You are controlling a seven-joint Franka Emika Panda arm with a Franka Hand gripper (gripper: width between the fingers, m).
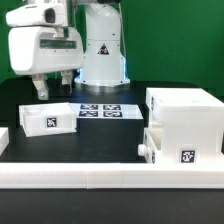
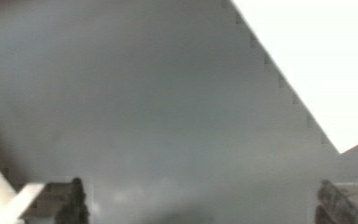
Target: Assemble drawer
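The large white cube-shaped housing [image 1: 185,115] stands at the exterior view's right. A knobbed tray [image 1: 165,148] sits low against it, its knob pointing to the exterior view's left. A second shallow white tray [image 1: 48,119] with a square tag lies at the left. My gripper [image 1: 52,90] hovers just above and behind this tray, open and empty. In the wrist view the gripper [image 2: 202,200] shows two fingertips [image 2: 55,200] wide apart over bare dark table. A white surface [image 2: 327,60] fills one corner there; I cannot tell which part it is.
The marker board [image 1: 100,109] lies flat on the black table between the left tray and the housing. A long white rail-like border [image 1: 100,178] runs along the front edge. The robot's white base [image 1: 102,50] stands at the back.
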